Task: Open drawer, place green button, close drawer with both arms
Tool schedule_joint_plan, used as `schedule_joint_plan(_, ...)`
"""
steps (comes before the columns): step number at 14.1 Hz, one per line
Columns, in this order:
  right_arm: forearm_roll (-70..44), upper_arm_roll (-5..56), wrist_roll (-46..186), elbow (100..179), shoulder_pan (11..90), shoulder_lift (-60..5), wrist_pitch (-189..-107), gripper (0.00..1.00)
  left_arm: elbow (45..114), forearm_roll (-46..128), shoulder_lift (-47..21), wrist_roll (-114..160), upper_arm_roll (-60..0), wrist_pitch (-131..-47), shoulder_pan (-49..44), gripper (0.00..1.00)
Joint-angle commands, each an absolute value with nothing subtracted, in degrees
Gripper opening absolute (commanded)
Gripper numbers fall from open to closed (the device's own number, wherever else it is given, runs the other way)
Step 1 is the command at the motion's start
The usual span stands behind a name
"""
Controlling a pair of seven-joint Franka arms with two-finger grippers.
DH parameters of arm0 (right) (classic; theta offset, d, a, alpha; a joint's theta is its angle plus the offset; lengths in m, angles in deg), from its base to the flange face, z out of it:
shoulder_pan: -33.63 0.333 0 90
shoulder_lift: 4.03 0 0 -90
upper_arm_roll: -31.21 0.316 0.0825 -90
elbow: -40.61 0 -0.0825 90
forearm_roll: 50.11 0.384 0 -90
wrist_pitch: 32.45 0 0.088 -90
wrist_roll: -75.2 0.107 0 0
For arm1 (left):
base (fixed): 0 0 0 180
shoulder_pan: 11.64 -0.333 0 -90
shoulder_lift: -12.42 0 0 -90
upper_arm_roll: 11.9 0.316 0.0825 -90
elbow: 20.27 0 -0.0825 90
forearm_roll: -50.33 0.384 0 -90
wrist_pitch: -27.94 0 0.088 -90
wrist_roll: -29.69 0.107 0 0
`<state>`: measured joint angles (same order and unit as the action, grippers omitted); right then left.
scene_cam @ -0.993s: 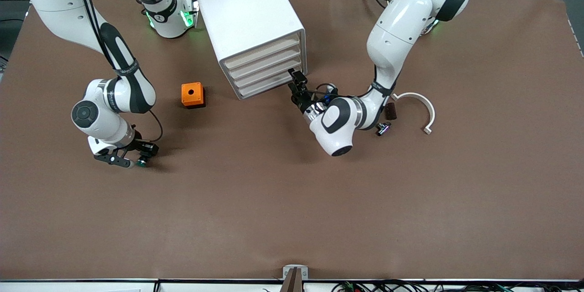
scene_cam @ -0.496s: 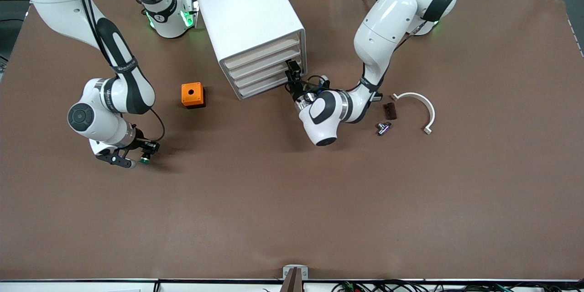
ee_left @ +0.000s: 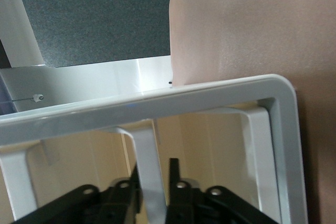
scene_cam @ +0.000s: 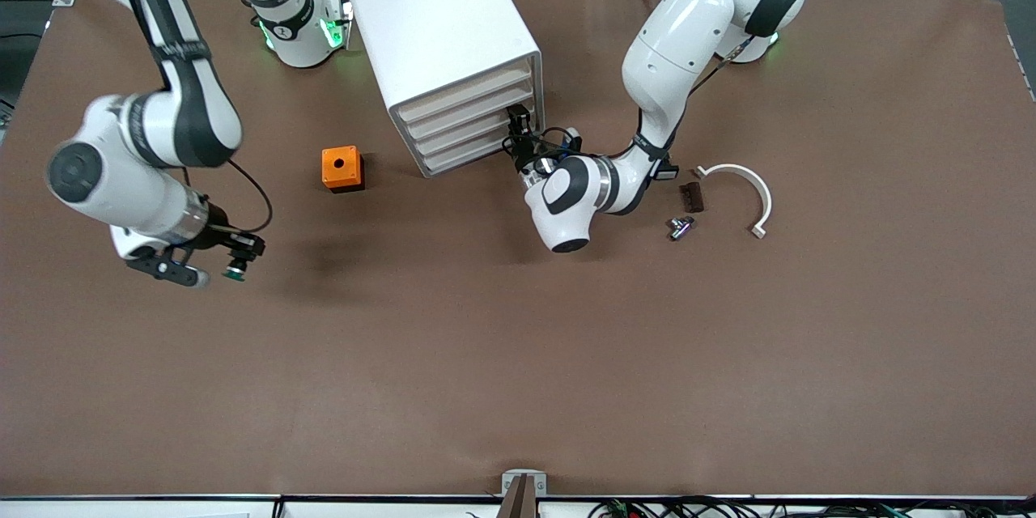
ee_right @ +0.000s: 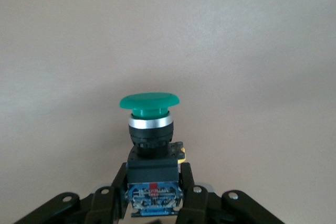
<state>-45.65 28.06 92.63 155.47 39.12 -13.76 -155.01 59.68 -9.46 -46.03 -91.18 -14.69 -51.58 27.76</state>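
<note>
Progress stands at an early stage: the drawer (scene_cam: 469,152), lowest of four in the white cabinet (scene_cam: 441,32), shows closed and flush with the three above it, so opening, placing and closing all remain to be done. The left gripper (scene_cam: 518,129) is at the cabinet front, at the corner toward the left arm's end of the table, and the left wrist view shows its fingers (ee_left: 173,174) drawn narrow around a thin white upright at the drawer front (ee_left: 147,166), which I judge to be the handle grip for the pull. The right gripper (scene_cam: 212,263) is up in the air over the brown table (scene_cam: 518,372) near the edge at the right arm's end, its fingers (ee_right: 191,195) clamped on the black-blue body of the button (ee_right: 149,129), green cap outward; pickup is therefore complete and the button hangs well apart from the cabinet. Count of items: two arms, one cabinet with four drawers, one green button, one orange box (scene_cam: 341,167) with a hole beside the cabinet, one white curved bracket (scene_cam: 749,182), one small dark block (scene_cam: 691,196) and one small metal fitting (scene_cam: 679,227), the last three grouped toward the left arm's end
</note>
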Motion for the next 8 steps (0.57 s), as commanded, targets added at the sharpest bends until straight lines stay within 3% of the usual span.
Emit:
schedule_joint_plan(1,-44.7,28.0,93.4,155.7,39.8,-5.0,-147.9,0.0,59.5,-10.3,-45.9,-91.8,-14.4,-50.7,27.7,0.11)
schedule_joint_plan(5,-44.8,28.0,102.0,148.3,40.8,-0.9,-131.4,0.0,59.4,-10.6,-45.9,-91.5,-14.3,-50.7,27.2,0.08)
schedule_joint_plan(8,-44.8,28.0,107.4,144.1,41.9,-1.0,-126.4,0.0,59.2,-10.6,-45.8,-91.5,-14.2,-50.7,26.1,0.1)
